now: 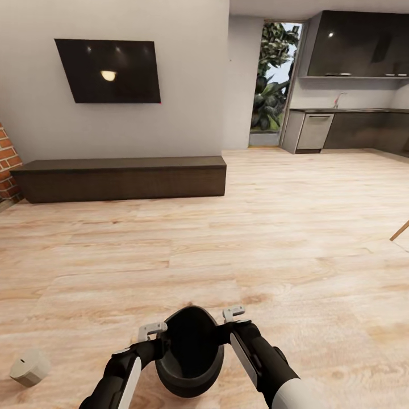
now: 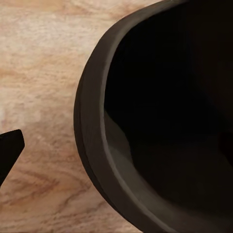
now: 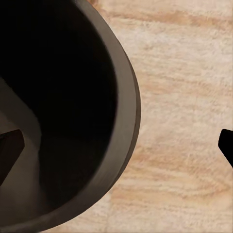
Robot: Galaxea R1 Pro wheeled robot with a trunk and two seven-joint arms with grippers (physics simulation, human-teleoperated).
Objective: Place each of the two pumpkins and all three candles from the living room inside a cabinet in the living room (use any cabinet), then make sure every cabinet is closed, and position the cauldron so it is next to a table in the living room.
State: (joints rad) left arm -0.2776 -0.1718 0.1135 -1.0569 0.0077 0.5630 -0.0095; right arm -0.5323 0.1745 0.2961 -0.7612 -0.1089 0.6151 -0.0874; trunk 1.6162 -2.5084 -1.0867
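— How much of the task can be judged as done?

— Little can be confirmed. The cauldron (image 1: 190,352) stands on the wooden floor (image 1: 255,238) between both arms, close in front of the robot. Its dark rim is seen in the left wrist view (image 2: 92,145) and in the right wrist view (image 3: 128,97), with an empty black inside.

— And the grippers?

— The right gripper (image 3: 116,145) is spread across the cauldron's wall: one fingertip is seen inside the bowl, the other outside over the floor, so its jaws are apart around the rim, and contact cannot be made out. Of the left gripper (image 1: 152,329), one dark fingertip (image 2: 9,150) is seen beside the rim and the other faintly inside the bowl, so it is apart.

— Is the cauldron placed yet?

— No. No table is clearly seen; a slanted wooden piece (image 1: 399,230) at the far right edge cannot be identified. That step is judged as still in hand.

— What about the cabinet?

— The cabinet (image 1: 119,179) stands against the wall under the dark screen (image 1: 108,71), well apart from the robot. Its fronts appear flush, so it is taken as closed; what is inside cannot be seen.

— Anything left out?

— One candle (image 1: 29,367) is lying on the floor near the left arm, so at least that is left to be stowed. The pumpkins cannot be accounted for.
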